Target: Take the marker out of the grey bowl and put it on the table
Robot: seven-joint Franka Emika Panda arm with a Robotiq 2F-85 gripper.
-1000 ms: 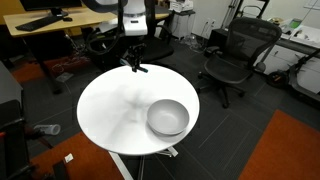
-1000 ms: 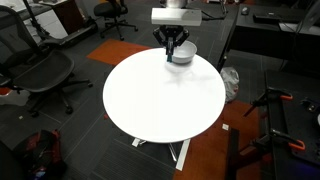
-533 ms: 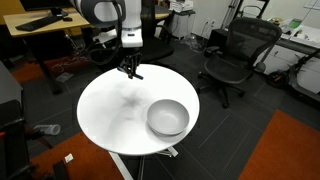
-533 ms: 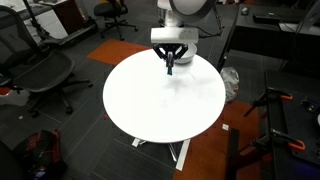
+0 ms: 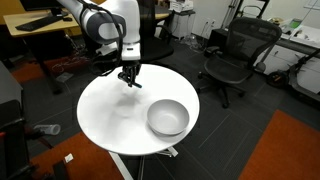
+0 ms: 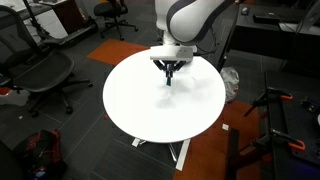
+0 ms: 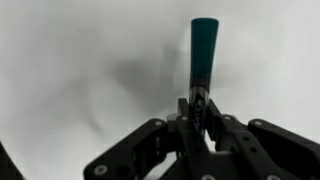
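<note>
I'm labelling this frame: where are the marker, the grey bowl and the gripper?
marker (image 7: pixel 204 45): wrist view, teal end.
grey bowl (image 5: pixel 167 129): exterior view, outer wall.
gripper (image 5: pixel 130 80): exterior view, between fingertips.

- In both exterior views the gripper (image 5: pixel 130 79) has come down from above the far rim of the tabletop (image 5: pixel 105 122) and now hangs lower, further in over the white surface.
- The marker (image 7: pixel 204 48) clamped between its jaws has come down with it, its teal end nearer the tabletop.
- More of the arm (image 5: pixel 105 25) bends into view above, where only the wrist showed earlier.
</note>
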